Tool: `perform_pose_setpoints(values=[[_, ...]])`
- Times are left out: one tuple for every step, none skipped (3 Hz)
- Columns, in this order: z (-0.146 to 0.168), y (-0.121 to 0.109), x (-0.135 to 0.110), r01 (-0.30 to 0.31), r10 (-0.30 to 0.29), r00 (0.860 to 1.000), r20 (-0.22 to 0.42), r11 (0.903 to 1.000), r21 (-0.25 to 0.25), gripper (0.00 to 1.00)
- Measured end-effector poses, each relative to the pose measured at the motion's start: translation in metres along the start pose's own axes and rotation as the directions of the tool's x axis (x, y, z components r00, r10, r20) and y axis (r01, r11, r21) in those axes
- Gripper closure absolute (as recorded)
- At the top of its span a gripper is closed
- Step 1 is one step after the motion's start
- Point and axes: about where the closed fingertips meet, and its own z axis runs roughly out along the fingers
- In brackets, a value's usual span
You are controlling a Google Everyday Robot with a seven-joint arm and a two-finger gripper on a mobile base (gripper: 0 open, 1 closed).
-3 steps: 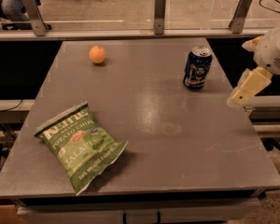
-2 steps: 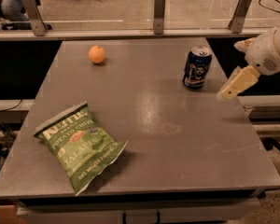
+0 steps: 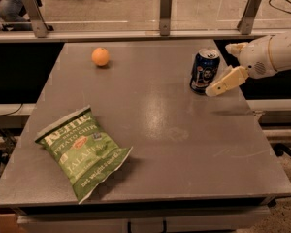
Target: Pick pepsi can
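The pepsi can (image 3: 204, 71) stands upright on the grey table (image 3: 184, 140) near its far right side; it is dark blue with a silver top and a round logo. My gripper (image 3: 220, 70) comes in from the right edge on a white arm and sits just right of the can. It is open: one cream finger (image 3: 227, 81) reaches the can's near right side, the other finger (image 3: 235, 47) is behind and to the right. Nothing is held.
An orange (image 3: 100, 56) lies at the far left of the table. A green Kettle jalapeño chip bag (image 3: 81, 151) lies at the near left. A glass barrier with metal posts (image 3: 166, 12) runs along the table's far edge.
The gripper has moved left and slightly down toward the can, from well right of it to right beside it. The can, orange and chip bag have not moved.
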Motion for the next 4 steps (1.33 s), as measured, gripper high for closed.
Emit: perform_pose_setpoints(values=[[0.022,0.002,-0.01,-0.045,0.05,0.993,0.104,0.9979,-0.047,0.0],[0.036,0.006,-0.017,-0.077,0.092,0.979,0.184,0.9933,-0.086,0.18],[0.038,0.009,-0.026,-0.086,0.11,0.965,0.237,0.9902,-0.111,0.41],[0.026,0.01,-0.039,-0.074,0.106,0.95,0.294,0.9901,-0.119,0.64]])
